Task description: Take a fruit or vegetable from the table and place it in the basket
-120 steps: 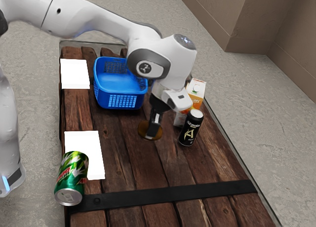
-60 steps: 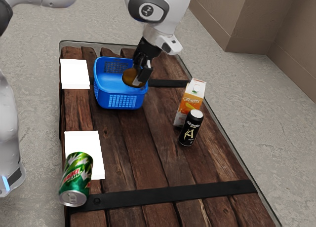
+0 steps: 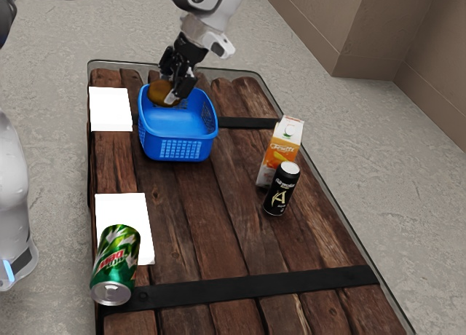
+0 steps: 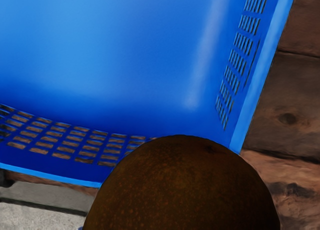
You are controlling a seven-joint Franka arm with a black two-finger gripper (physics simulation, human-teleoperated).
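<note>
The black two-finger gripper (image 3: 169, 89), clamped on a rounded brown fruit (image 3: 159, 94), has just swung it across to the blue plastic basket's (image 3: 180, 148) far corner, so it probably needs easing inward before release.

Bare planks (image 3: 237, 156) left a passage between the basket (image 3: 153, 135) and juice carton (image 3: 280, 149). The carton and black can (image 3: 281, 193) obstructed the desk's (image 3: 193, 240) edge at the exterior view's right, the green can (image 3: 115, 261) its left edge.
</note>
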